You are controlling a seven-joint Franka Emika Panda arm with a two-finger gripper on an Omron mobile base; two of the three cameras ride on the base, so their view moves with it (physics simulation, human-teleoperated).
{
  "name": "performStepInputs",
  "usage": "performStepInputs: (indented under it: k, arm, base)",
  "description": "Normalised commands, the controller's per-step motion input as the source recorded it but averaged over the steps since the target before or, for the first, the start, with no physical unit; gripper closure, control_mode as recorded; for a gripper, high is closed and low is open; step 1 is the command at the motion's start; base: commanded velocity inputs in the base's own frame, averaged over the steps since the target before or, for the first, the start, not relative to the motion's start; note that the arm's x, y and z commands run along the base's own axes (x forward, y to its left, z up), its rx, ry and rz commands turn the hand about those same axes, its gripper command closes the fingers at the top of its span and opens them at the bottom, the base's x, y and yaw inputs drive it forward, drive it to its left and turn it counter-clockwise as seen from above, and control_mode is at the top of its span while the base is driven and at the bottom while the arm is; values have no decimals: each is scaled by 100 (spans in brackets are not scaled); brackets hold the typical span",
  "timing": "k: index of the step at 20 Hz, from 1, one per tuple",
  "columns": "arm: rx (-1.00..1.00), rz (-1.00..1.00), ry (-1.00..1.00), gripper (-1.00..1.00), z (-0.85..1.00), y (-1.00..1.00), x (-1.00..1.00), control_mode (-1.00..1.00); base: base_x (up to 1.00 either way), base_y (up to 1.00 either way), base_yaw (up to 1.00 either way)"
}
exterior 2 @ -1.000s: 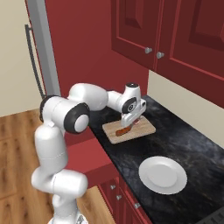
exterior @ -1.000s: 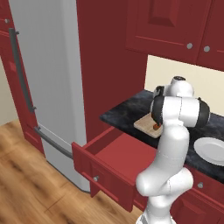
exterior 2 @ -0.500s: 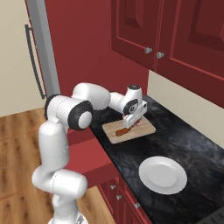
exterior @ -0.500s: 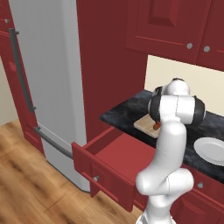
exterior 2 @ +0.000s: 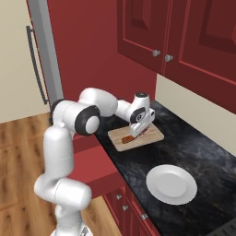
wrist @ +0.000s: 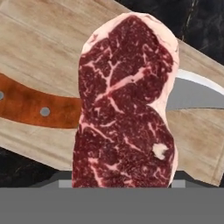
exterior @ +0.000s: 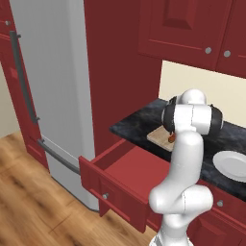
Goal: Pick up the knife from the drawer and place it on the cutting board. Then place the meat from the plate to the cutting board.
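The pincer (exterior 2: pixel 137 132) grips the meat (wrist: pixel 127 105) by its short edge, directly over the cutting board (wrist: pixel 39 52). Beneath the pincer lies the knife (wrist: pixel 37 106). The meat looks soft, slippery, fairly light; hold it across the edge.

There are no words, numbers, labels or signs to read on anything here.
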Motion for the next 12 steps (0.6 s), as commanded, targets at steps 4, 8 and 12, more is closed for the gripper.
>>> performStepInputs:
  k: [4,8,12]
  arm:
    - [0,0,0,100,-11,-1,23,-100]
    - [0,0,0,100,-6,-5,9,-100]
    - [0,0,0,100,-8,-10,13,-100]
  base:
    - [0,0,0]
    - [0,0,0]
    - [0,0,0]
